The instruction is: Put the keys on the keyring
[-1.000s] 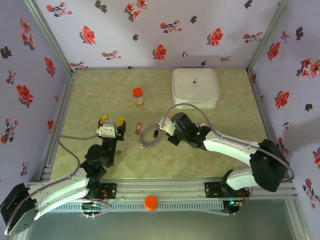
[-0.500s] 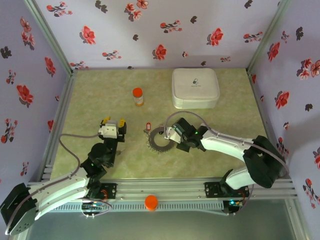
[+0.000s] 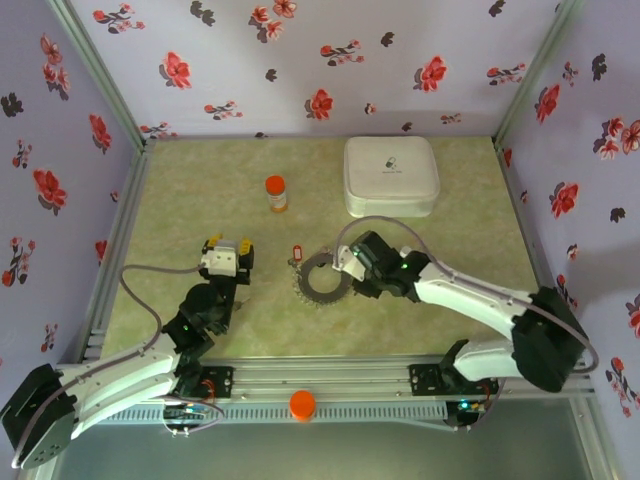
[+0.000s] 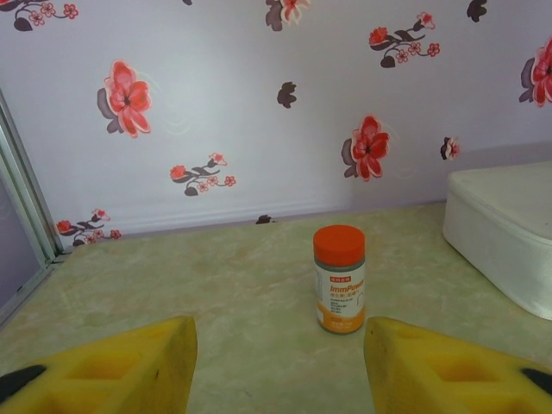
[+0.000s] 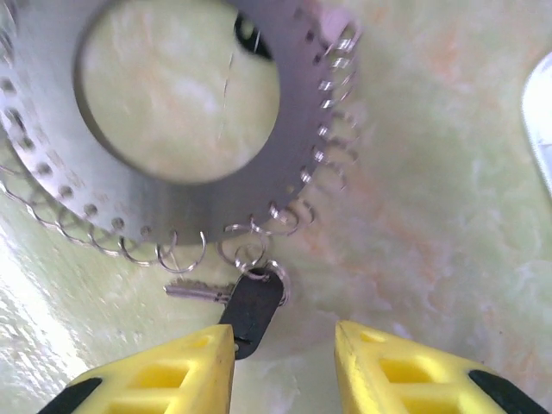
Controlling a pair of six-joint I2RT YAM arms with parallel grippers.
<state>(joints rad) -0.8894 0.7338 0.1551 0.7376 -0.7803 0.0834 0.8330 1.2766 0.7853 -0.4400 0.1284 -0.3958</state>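
Observation:
The keyring (image 3: 320, 282) is a dark grey ring lying flat mid-table, with small wire loops all round its rim (image 5: 293, 129). A black-headed key (image 5: 253, 309) hangs from one loop, its blade flat on the table. A red key (image 3: 295, 253) tag lies at the ring's far left edge. My right gripper (image 3: 338, 275) sits at the ring's right side. Its jaws (image 5: 285, 349) stand open, and the black key's head lies just beside the left finger (image 5: 164, 379). My left gripper (image 3: 228, 246) hovers left of the ring, open and holding nothing (image 4: 280, 362).
An orange-capped bottle (image 3: 276, 193) (image 4: 339, 279) stands at the back, ahead of the left gripper. A white rounded-square case (image 3: 390, 175) (image 4: 509, 233) sits at the back right. Flowered walls close in three sides. An orange knob (image 3: 302, 404) sits on the front rail.
My right gripper has carried the keyring a little right and down onto the table, then opened and let go of the black key. The left arm has barely moved.

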